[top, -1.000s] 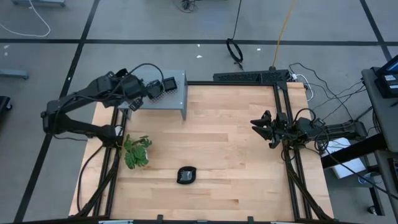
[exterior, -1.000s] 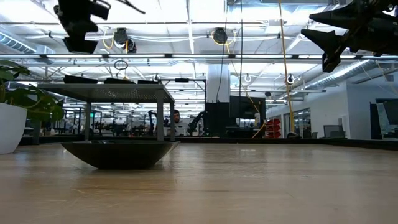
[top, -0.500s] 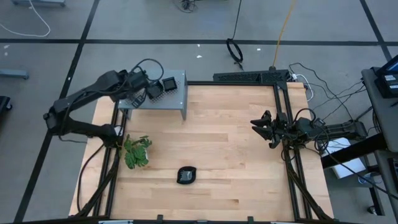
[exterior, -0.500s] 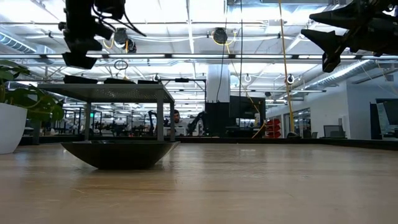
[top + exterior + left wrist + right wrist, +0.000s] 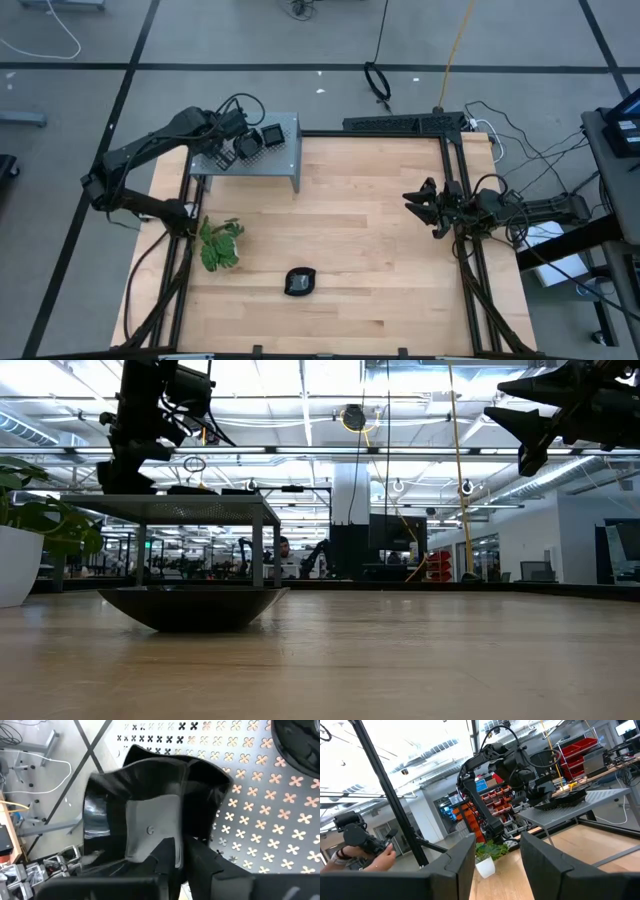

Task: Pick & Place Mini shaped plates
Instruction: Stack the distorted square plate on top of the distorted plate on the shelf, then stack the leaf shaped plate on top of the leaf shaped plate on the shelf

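Glossy black dishes are what we follow through each view. From above, we see a small cluster of the mini shaped plates on the grey perforated shelf at the far left corner of the pale wooden tabletop. One more black dish, roughly oval with a shiny rim, lies alone near the front edge. The left end effector reaches over the shelf among the cluster. The right end effector waits above the tabletop's right side, well apart from any dish. A green leafy plant stands at the left edge.

At table height, we see the lone dish as a shallow, dark boat-shaped bowl resting on the wood grain. Behind it the shelf stands on thin metal legs, with low dark plate outlines on top. The left end effector comes down to the shelf top.

In the left wrist view, we see a black dish with a wavy, upturned rim and a smooth, reflective inside. It rests on metal punched with clover-shaped holes. The dark fingers sit on either side of its rim, only slightly parted; we cannot tell whether they grip it.

In the right wrist view, the two fingers stand well apart with nothing between them. The shelf and its stacked dishes show far off.
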Controlling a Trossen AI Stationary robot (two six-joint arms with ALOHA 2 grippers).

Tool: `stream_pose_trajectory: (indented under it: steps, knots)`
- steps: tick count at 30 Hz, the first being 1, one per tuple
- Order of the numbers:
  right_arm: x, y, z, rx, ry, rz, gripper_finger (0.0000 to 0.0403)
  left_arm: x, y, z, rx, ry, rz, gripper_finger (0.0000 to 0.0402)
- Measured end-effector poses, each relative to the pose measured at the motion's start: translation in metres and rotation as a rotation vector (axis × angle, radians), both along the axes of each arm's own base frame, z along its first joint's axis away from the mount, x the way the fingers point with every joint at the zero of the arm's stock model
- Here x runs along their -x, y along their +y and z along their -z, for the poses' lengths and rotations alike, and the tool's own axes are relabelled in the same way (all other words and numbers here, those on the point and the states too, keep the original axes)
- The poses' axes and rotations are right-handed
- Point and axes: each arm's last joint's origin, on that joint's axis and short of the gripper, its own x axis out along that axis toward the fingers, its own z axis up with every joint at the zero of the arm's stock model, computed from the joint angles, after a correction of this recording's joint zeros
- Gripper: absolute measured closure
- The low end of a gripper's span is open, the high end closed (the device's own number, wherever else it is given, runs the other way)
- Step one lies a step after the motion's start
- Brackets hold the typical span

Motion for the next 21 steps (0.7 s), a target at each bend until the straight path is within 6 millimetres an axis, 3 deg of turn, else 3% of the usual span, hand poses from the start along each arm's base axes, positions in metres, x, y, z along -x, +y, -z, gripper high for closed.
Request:
stream_pose_trajectory:
  steps: [12, 21]
  knots:
    - [0.0, 0.0, 0.0, 0.0, 0.0, 0.0, 0.0259, -0.001, -0.001, -0.001, 0.001, -0.002, 0.01, 0.0266]
    - [0.0, 0.0, 0.0, 0.0, 0.0, 0.0, 0.0259, -0.018, -0.015, -0.02, -0.019, -0.059, 0.154, 0.022]
